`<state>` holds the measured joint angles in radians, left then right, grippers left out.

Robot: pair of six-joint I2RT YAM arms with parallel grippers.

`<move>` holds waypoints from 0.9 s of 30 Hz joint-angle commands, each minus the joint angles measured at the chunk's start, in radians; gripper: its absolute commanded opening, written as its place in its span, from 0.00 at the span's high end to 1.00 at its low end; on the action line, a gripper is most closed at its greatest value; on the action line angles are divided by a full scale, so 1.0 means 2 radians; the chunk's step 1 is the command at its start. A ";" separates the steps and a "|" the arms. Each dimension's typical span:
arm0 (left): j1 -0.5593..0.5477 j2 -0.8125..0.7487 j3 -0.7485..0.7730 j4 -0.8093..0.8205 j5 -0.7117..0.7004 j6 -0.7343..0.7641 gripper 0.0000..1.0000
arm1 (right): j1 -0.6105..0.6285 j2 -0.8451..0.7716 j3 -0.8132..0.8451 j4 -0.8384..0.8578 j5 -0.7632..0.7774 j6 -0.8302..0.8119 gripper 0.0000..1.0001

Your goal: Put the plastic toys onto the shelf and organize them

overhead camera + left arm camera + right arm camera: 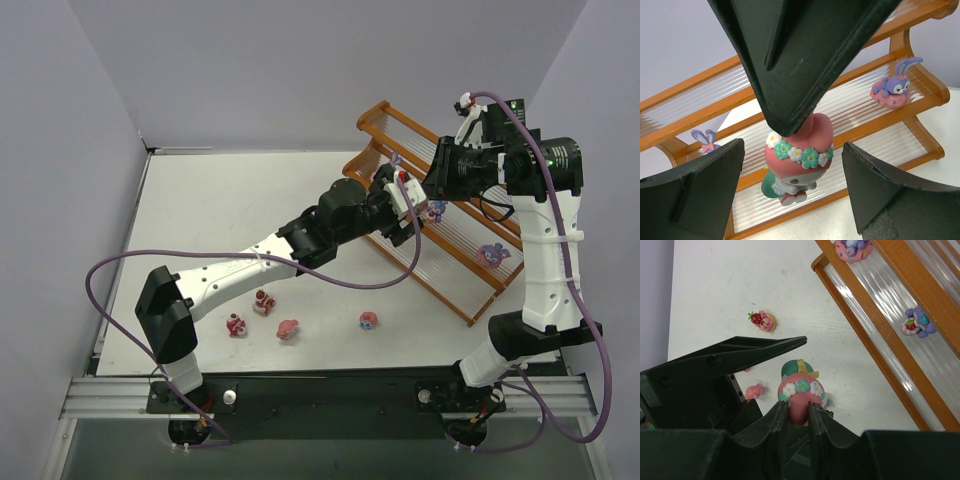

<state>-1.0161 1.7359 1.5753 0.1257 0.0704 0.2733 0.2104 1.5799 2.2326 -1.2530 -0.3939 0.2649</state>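
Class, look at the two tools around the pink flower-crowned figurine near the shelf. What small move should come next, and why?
Probably the left tool should close on the pink figurine. It stands open with a gap on each side of the toy, while the right tool pinches the toy's top. This looks like a handover that needs a second grip before any release.

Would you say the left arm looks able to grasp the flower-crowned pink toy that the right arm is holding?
Probably yes. The left end effector is open, with one jaw on each side of the flower-crowned pink toy and gaps between. The right end effector pinches only its top, leaving the body free.
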 commanded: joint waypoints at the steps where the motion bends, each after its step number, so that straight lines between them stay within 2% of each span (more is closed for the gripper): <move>1: -0.004 -0.011 0.019 0.031 -0.006 -0.001 0.11 | 0.002 -0.005 -0.002 -0.016 -0.005 0.019 1.00; 8: -0.003 -0.013 0.023 0.038 -0.011 0.001 0.12 | 0.002 -0.007 -0.006 -0.016 -0.005 0.018 1.00; 12: -0.003 -0.007 0.028 0.033 -0.005 -0.002 0.23 | 0.003 -0.007 -0.008 -0.016 -0.006 0.017 1.00; 13: -0.003 -0.007 0.030 0.032 -0.004 -0.005 0.30 | 0.003 -0.008 -0.008 -0.016 -0.006 0.017 1.00; 19: -0.004 -0.003 0.035 0.031 0.007 -0.018 0.57 | 0.003 -0.007 -0.006 -0.016 -0.006 0.018 1.00; 20: -0.004 -0.002 0.035 0.032 0.007 -0.019 0.67 | 0.003 -0.008 -0.006 -0.016 -0.006 0.018 1.00; 22: -0.004 -0.001 0.039 0.034 0.008 -0.025 0.78 | 0.004 -0.008 -0.004 -0.014 0.000 0.018 1.00; 23: -0.004 0.000 0.041 0.034 0.008 -0.028 0.89 | 0.003 -0.009 -0.005 -0.012 0.004 0.019 0.94; 24: -0.003 0.000 0.041 0.035 0.009 -0.032 0.92 | 0.003 -0.012 -0.005 -0.007 0.010 0.023 0.82; 25: -0.004 0.001 0.045 0.037 0.009 -0.041 0.96 | 0.004 -0.015 -0.005 0.002 0.022 0.026 0.78; 26: -0.003 0.002 0.046 0.039 0.010 -0.045 1.00 | 0.003 -0.018 -0.004 0.008 0.024 0.028 0.67; 27: -0.004 0.003 0.047 0.041 0.011 -0.051 1.00 | 0.003 -0.024 -0.005 0.016 0.027 0.032 0.60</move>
<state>-1.0203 1.7424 1.5921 0.1272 0.0727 0.2249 0.2111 1.5784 2.2189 -1.2381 -0.3897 0.2684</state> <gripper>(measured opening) 0.562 0.302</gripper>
